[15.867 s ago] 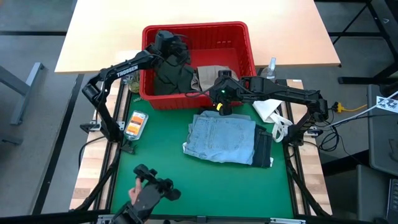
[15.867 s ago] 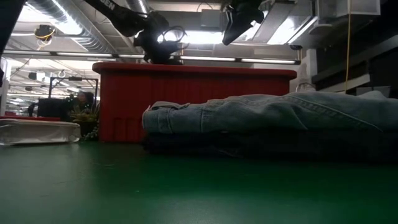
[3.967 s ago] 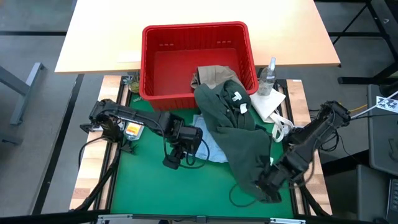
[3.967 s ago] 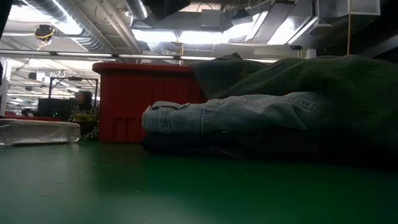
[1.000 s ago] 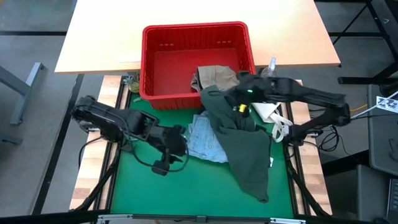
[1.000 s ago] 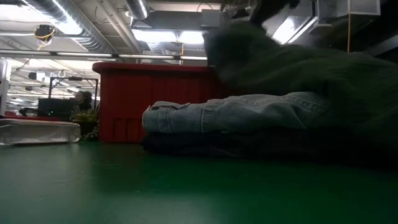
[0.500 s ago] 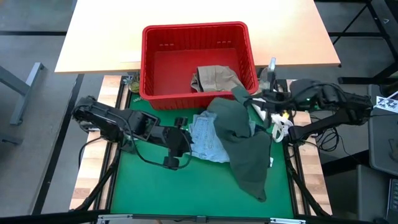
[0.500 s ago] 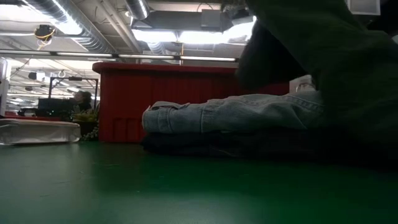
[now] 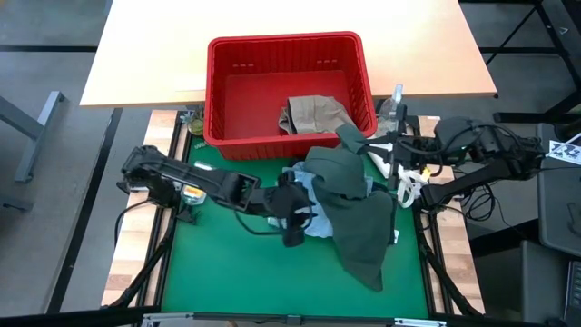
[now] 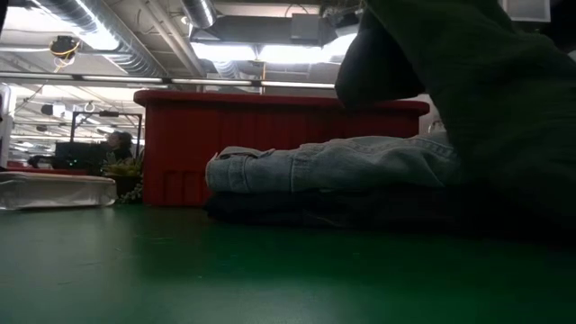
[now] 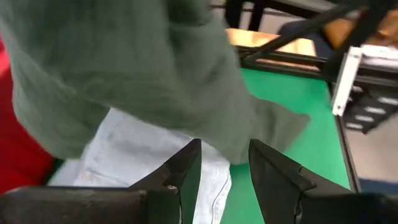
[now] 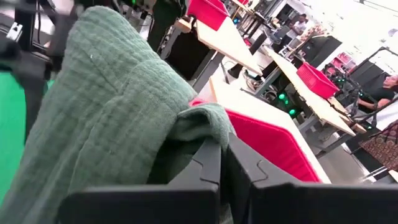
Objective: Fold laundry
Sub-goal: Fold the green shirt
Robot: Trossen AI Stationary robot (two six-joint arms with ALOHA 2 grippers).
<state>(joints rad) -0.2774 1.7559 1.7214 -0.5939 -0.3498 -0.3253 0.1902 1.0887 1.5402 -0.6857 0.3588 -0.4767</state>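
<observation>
The dark olive green piece (image 9: 354, 213) hangs long from the right gripper (image 9: 348, 138) down toward the near edge of the green table (image 9: 227, 272). The right gripper is pinched tight on its top corner, just in front of the red basket (image 9: 218, 136). The left gripper (image 9: 295, 213), fingers apart and holding nothing, sits beside the green piece over the light blue denim (image 9: 304, 204).

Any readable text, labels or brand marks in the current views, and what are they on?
None can be read.
The left arm shows no legible lettering in the high view.
The small orange packet at the mat's left edge is mostly hidden by that arm.
The olive green garment and light blue denim show no readable tag.
</observation>
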